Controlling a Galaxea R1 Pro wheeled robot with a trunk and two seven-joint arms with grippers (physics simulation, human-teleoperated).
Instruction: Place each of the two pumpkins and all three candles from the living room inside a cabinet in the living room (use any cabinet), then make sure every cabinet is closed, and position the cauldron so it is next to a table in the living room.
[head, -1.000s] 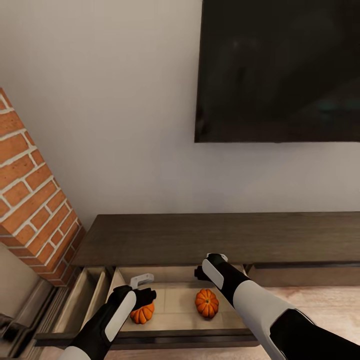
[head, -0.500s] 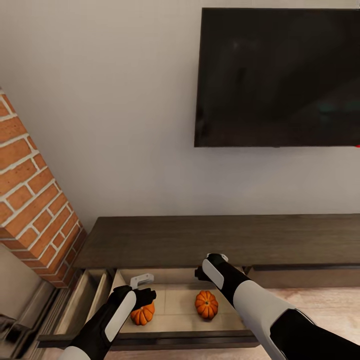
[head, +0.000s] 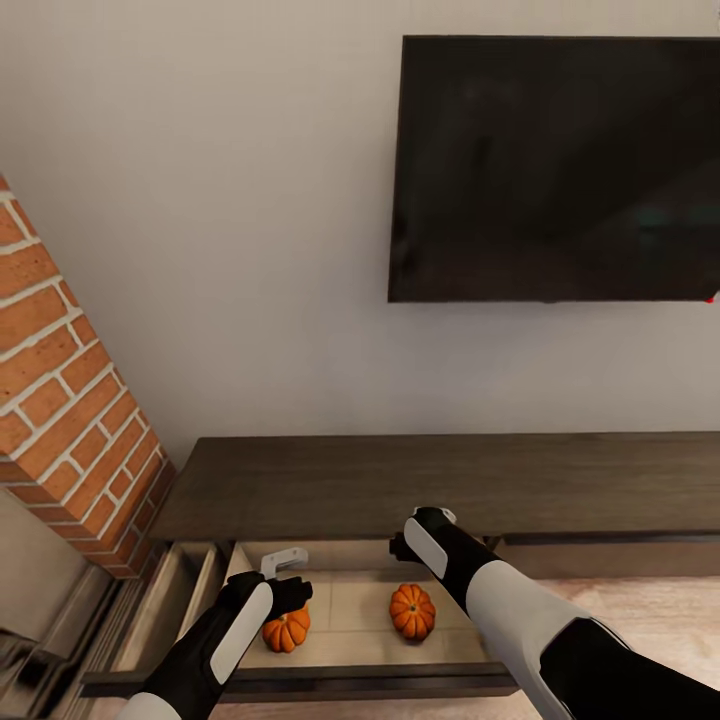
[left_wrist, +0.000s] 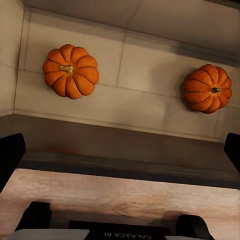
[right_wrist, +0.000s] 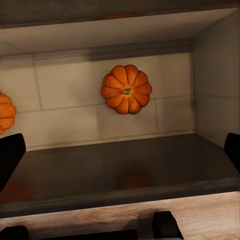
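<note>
the left of the two small bright-orange ribbed pumpkins (head: 287, 631) is partly hidden behind the left pincer (head: 283, 562) in the head view; the right pumpkin (head: 413, 611) shows whole. both lie well apart on the pale floor of an open drawer in the long, low dark-brown wooden cabinet (head: 440, 480), one toward each side. mirrored "galaxea ai" lettering shows at the left wrist view's edge. both the left and right pincer (head: 400, 545) hang above the drawer with fingers spread, holding nothing. a black wall screen (head: 555, 170), a red brick column (head: 60, 390) and grey wall stand behind.
</note>
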